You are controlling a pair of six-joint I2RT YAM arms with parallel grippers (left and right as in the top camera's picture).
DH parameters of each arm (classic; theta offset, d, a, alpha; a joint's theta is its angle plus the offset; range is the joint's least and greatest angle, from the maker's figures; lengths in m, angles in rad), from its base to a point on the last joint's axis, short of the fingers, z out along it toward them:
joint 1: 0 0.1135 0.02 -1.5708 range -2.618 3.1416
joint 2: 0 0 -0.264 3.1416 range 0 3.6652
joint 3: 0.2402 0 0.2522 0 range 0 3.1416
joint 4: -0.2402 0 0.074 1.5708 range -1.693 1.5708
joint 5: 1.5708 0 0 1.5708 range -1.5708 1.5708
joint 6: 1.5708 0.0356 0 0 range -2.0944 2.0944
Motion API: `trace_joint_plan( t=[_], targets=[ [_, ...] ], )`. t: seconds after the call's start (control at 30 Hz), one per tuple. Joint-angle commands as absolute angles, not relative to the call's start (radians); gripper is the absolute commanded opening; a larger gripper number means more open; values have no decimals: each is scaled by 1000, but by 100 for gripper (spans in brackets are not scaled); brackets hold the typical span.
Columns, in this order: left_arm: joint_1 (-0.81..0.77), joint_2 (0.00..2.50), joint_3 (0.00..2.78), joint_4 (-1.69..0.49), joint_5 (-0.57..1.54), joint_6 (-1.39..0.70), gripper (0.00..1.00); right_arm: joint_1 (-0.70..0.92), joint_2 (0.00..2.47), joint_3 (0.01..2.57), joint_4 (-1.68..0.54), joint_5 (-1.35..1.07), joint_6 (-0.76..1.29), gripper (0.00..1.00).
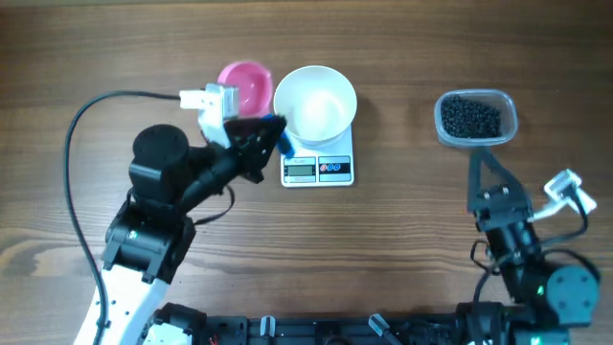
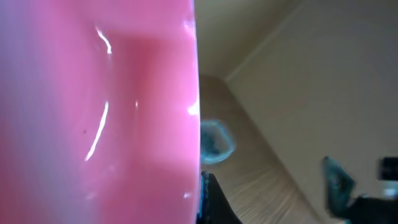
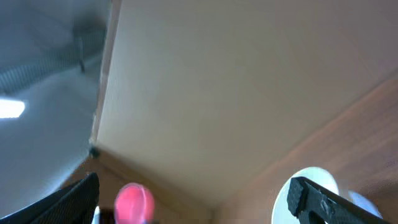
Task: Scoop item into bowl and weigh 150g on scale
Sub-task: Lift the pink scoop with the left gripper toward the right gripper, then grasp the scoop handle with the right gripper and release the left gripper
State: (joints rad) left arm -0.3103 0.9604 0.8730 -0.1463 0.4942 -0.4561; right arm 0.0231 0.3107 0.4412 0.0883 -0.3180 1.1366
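Note:
The white bowl (image 1: pixel 316 101) sits on the small white scale (image 1: pixel 318 169). The item, a heap of tiny black beads (image 1: pixel 469 117), lies in a clear tub (image 1: pixel 509 102) at the right. My left gripper (image 1: pixel 271 132) hovers beside the bowl's left rim, shut on a pink scoop (image 1: pixel 246 86) with a blue handle. That scoop (image 2: pixel 93 112) fills the left half of the left wrist view, against one black finger (image 2: pixel 211 202). My right gripper (image 1: pixel 489 169) stands open just in front of the tub, nothing between its fingers (image 3: pixel 323 198). The right wrist view shows the bowl (image 3: pixel 314 182) and scoop (image 3: pixel 134 203) far off.
A black cable (image 1: pixel 86 115) loops across the table at the far left. The left arm's body (image 1: pixel 158 163) lies in front of the scoop. The tub (image 2: pixel 215 142) shows small and blurred in the left wrist view. Bare wooden table (image 1: pixel 402 201) lies between the scale and the right arm.

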Motion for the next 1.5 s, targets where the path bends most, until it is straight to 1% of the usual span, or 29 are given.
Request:
trace_joint_plan(
  t=[0.0,0.13,0.2,0.23,0.27,0.33,0.4,0.43,0.53,0.57,0.63,0.77,0.87,1.0,1.07,1.17,1.23,1.3,1.47],
  targets=[
    [-340,1000,905,10,488,-636,4,25,526,503,122,-558,1216,100],
    [-352,1044,905,143,488,-765,4,25,729,503,305,-742,1364,100],
    [-371,1063,905,198,488,-780,4,25,822,503,404,-809,1466,100],
    [-384,1071,905,223,488,-788,4,25,864,503,488,-855,1477,99],
    [-400,1080,905,247,488,-801,4,28,907,503,607,-898,1478,88],
    [-425,1092,905,279,479,-805,4,41,961,503,743,-926,1547,77],
    [-445,1097,905,281,418,-865,4,70,997,503,803,-925,1627,76],
    [-454,1098,905,282,386,-910,4,94,1013,503,836,-916,1625,76],
    [-479,1100,905,303,331,-1066,4,172,1046,503,862,-857,1625,75],
    [-488,1100,905,314,331,-1103,4,201,1050,503,872,-828,1622,70],
    [-516,1100,905,327,327,-1119,4,245,1050,503,904,-780,1619,62],
    [-586,1118,905,326,286,-1119,4,298,1050,503,968,-746,1615,59],
    [-622,1147,905,326,286,-1119,4,302,1050,503,986,-741,1615,57],
    [-638,1162,905,326,286,-1119,4,302,1050,503,988,-732,1616,50],
    [-638,1161,905,327,286,-1119,4,302,1050,503,988,-729,1616,45],
    [-638,1161,905,326,286,-1119,4,302,1050,503,987,-728,1622,44],
    [-640,1162,905,326,286,-1119,4,302,1050,503,988,-727,1624,41],
    [-651,1163,905,326,276,-1119,4,302,1050,503,987,-728,1626,40],
    [-659,1165,905,326,261,-1118,4,302,1050,503,988,-724,1627,35]
  ],
)
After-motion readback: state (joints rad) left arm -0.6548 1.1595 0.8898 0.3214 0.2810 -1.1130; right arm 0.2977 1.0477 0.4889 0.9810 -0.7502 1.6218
